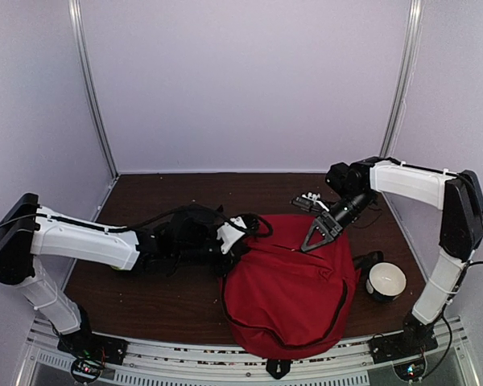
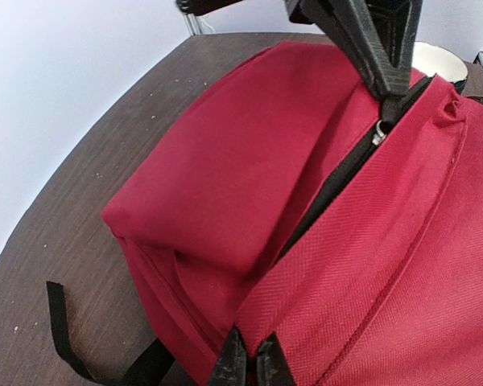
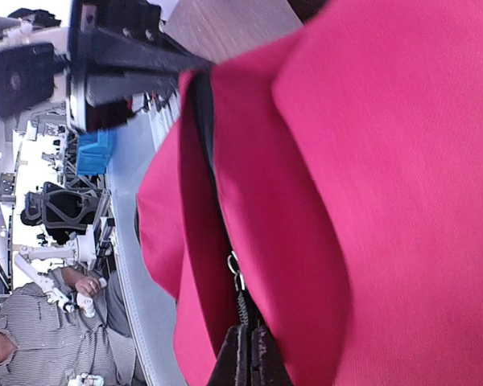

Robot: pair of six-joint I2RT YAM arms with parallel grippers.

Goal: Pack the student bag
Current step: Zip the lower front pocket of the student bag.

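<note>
So the student bag is laid flat on the dark wooden table, right of centre and hard up against the near edge, with the red fabric facing up. The left gripper is found at the bag's far-left corner. In its own wrist view the fingers are seen pressed tight together, with a fold of the red cloth pinched between them. The right gripper is pointed down at the far end of the bag. Its pincer is squeezed narrow on the tab of the zipper pull, and the little metal ring is seen just past the fingertips. The black zipper is seen running away from the pull, but whether it's parted can't really be told. A white bowl is parked just beside the bag's right side. Black straps are bunched up under the left arm.
</note>
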